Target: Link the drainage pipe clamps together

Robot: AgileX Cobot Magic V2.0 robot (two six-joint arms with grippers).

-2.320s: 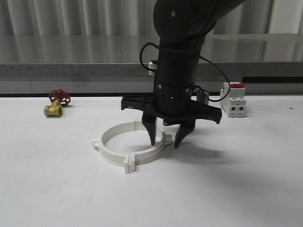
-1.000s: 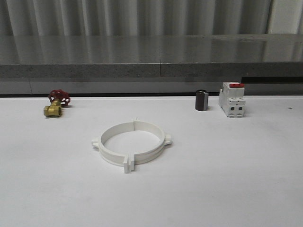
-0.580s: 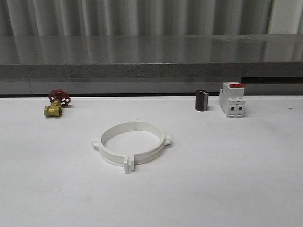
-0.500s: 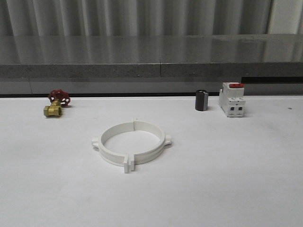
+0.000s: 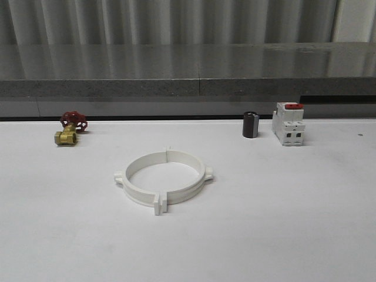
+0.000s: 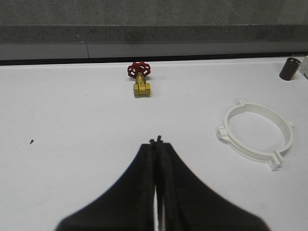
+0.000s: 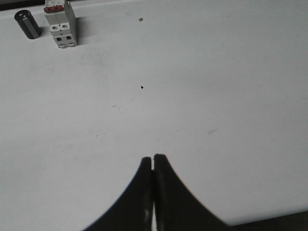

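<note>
Both arms' jaws are pressed together, well apart from the joined drainage pipe clamps (image 5: 165, 178) on the table (image 5: 282, 205).

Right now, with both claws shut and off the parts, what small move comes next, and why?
Probably none beyond holding still: the two white plastic half-ring clamps already sit as one closed ring on the white table. The left claw and right claw are shut on nothing, apart from the ring. Whether the end tabs are locked, I cannot tell.

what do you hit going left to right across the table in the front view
brass valve with red handwheel → drainage pipe clamps, joined into a ring → small dark cylinder → white breaker block with red top
</note>
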